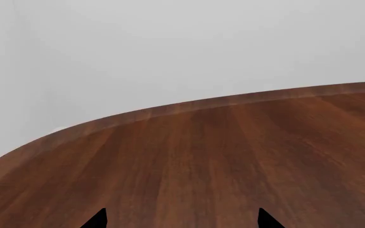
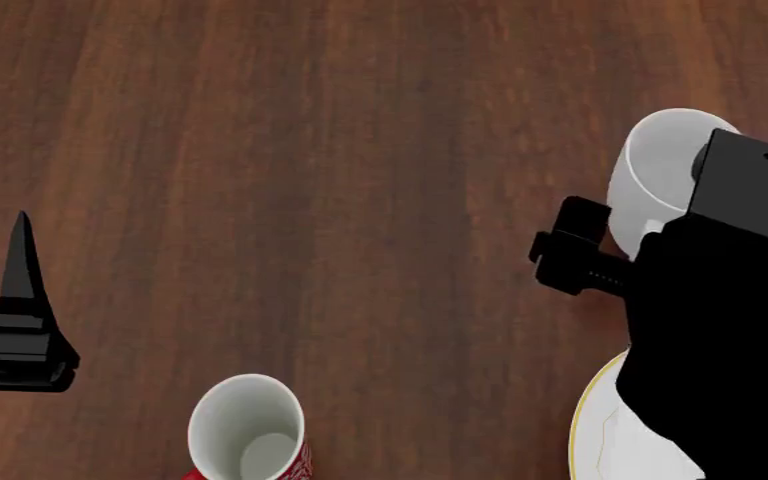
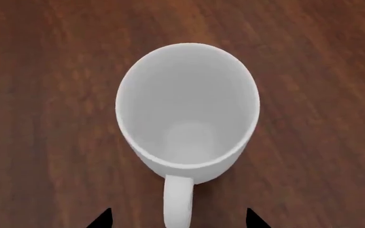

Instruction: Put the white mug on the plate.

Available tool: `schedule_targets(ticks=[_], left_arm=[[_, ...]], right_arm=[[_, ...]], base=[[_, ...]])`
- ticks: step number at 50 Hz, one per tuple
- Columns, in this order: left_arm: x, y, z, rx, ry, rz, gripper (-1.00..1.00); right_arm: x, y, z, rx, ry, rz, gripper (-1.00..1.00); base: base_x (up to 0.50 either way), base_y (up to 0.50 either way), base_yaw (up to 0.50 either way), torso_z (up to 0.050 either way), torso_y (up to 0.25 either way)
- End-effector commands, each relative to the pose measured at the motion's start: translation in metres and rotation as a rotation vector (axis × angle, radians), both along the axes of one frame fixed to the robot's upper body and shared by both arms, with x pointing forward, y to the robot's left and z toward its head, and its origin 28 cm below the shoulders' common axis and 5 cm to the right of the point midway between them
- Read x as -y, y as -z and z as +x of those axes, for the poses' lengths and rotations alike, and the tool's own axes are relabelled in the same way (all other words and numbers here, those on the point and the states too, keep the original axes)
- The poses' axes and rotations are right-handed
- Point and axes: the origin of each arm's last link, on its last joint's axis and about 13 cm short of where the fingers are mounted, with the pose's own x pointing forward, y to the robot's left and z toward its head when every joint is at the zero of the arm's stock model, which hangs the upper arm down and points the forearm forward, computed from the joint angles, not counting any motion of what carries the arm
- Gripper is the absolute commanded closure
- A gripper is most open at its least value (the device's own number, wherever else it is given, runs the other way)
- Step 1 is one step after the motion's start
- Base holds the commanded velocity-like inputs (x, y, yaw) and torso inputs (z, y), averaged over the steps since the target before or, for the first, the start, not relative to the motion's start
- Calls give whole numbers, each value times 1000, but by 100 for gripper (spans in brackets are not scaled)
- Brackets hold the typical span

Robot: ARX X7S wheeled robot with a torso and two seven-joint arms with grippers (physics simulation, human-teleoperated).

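The white mug (image 3: 187, 114) stands upright on the wooden table (image 2: 357, 150), mouth up, with its interior empty; the flat bottom is visible through the opening in the right wrist view. It is a plain glossy cylinder with a smooth rounded lip and a loop handle (image 3: 178, 202) that extends toward the right gripper (image 3: 178, 219). That gripper is spread wide: its two dark fingertips sit on either side of the handle, apart from it, and hold nothing. In the head view the black right arm covers part of the mug, and the mug sits just beyond the plate (image 2: 598, 435), apart from it. The plate is round and white with a thin gold-orange rim; only an edge segment shows, and the visible part carries nothing. The red mug (image 2: 247, 432) stands upright well to the left of the plate, its white interior empty and its outer wall patterned in white. The left gripper (image 1: 181, 219) is also spread, its two tips over bare tabletop, grasping nothing. The table surface is dark reddish-brown wood with long straight grain and a curved, rounded edge.
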Motion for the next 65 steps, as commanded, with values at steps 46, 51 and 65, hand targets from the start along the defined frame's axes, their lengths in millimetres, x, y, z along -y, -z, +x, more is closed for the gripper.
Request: schedule_targets(ticks=[46,51,65], left_arm=[[-2,2,0,-4,-9,0,-100],[-1,2,0,-4,-9,-1,-100],[0,1,1,-3,-6,3,-100]], right_arm=[[-6,6,21,-68,23,4,-100],[-6,6,24,-73,23,6,-100],[-3,12,31,-92,35,14,-100]], base=[[0,0,0,0,0],[0,0,0,0,0],[0,0,0,0,0]])
